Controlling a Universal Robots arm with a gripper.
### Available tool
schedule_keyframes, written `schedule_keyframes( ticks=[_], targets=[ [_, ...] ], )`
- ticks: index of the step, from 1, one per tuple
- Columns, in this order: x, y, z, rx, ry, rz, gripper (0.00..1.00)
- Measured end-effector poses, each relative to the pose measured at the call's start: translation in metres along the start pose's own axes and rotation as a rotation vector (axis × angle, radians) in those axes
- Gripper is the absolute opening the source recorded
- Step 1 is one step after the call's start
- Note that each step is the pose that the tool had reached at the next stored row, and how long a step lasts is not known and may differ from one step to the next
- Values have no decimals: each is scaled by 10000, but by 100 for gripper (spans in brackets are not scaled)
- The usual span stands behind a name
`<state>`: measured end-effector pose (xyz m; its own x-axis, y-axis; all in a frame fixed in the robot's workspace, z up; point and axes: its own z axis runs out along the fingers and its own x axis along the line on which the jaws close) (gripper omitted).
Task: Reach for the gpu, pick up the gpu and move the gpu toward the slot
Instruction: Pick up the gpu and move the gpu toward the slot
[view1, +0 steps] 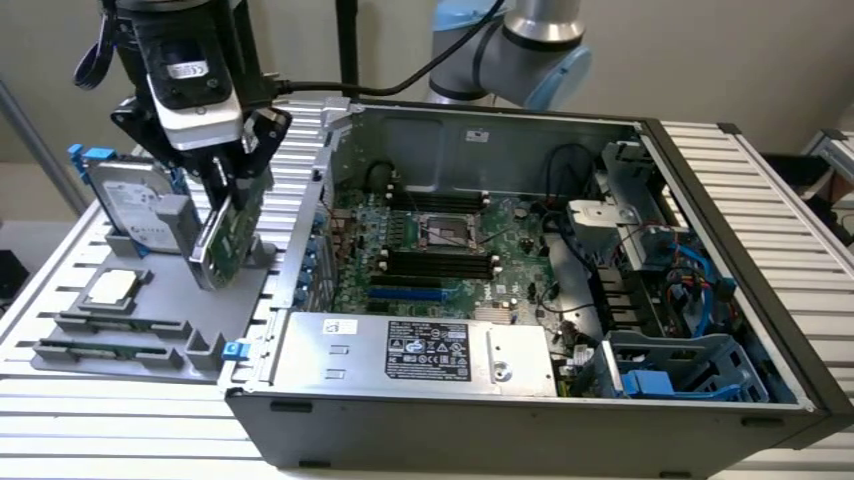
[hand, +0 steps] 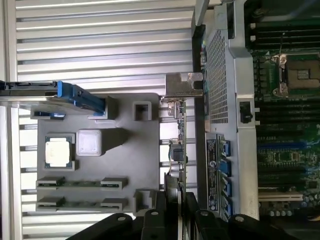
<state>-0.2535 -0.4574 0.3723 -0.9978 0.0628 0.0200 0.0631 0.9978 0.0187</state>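
Just outside the computer case (view1: 534, 420), beside its perforated rear wall (hand: 217, 65), your claw (view1: 230, 185) is clamped on the gpu (view1: 224, 235), with one finger on each face of the board near its upper edge. You are holding the card on edge and tilted. In the exterior view its upper edge lies nearer the case than its lower edge does. That lower edge is down by the grey tray (view1: 147, 368), which lies against the case's outer side, and you cannot tell whether it has cleared the tray.

From the wrist, the gpu runs as a thin line parallel to the case wall with a narrow gap between them. Its silver bracket (hand: 184, 85) is at the end far from the claw, close to the case's rim.

Farther from the case, on the tray, stand the hard drive (view1: 134, 200) in its blue frame, the square chip (view1: 114, 288) and two memory sticks (view1: 114, 326), all apart from the card. The slatted table (view1: 120, 430) runs on beyond them.

Inside the case, the motherboard (view1: 441, 250) lies open from above. The power supply (view1: 420, 350) sits along the wall nearest the exterior camera.
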Motion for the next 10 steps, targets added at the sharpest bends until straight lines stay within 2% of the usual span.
schedule_keyframes(
  ticks=[10],
  targets=[
    [-310, -2, -462, 3, 38, 0, 26]
  ],
)
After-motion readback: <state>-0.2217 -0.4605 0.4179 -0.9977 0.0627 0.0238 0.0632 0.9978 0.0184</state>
